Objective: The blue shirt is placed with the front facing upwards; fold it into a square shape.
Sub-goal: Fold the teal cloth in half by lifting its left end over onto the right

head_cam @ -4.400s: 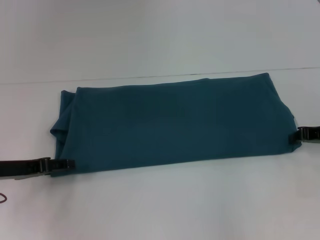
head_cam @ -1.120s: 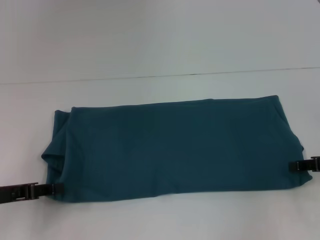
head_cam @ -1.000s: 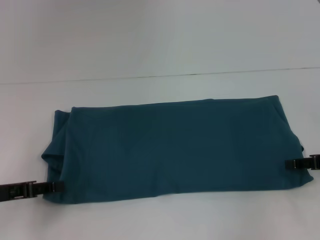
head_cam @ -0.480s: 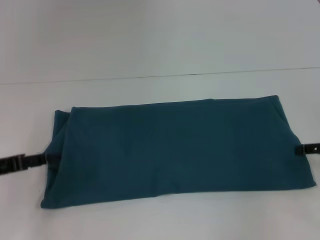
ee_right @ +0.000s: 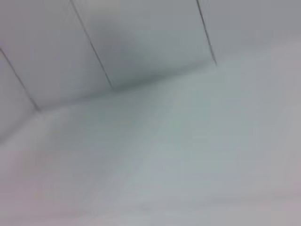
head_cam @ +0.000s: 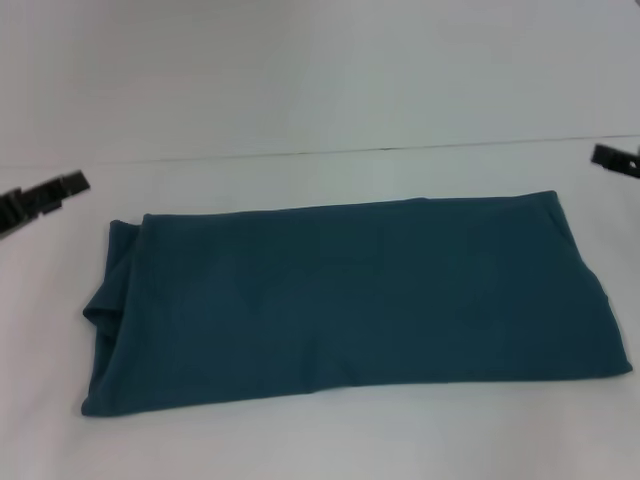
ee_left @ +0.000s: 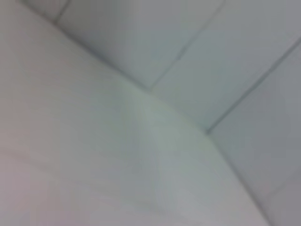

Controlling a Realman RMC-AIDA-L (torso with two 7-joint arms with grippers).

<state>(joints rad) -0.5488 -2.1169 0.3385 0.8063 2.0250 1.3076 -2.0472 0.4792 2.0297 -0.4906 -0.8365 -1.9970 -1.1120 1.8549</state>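
My left tool (head_cam: pixel 45 193) and right tool (head_cam: pixel 615 157) hang clear of the blue shirt (head_cam: pixel 350 300), both open and empty; shirt lies as a long band on the surface (head_cam: pixel 320 90), awaiting crosswise folds.

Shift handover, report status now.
Left gripper and right gripper both off the shirt, out at the edges. Shirt folded into a long band on the table, not square. Nothing obstructing.

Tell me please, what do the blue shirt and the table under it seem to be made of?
The blue shirt looks like soft matte knit fabric, probably cotton: it lies limp, with folded layers and soft creases at its left end, and no shine. The table looks like a smooth, hard white surface, perhaps laminate or painted board; its exact material cannot be told.
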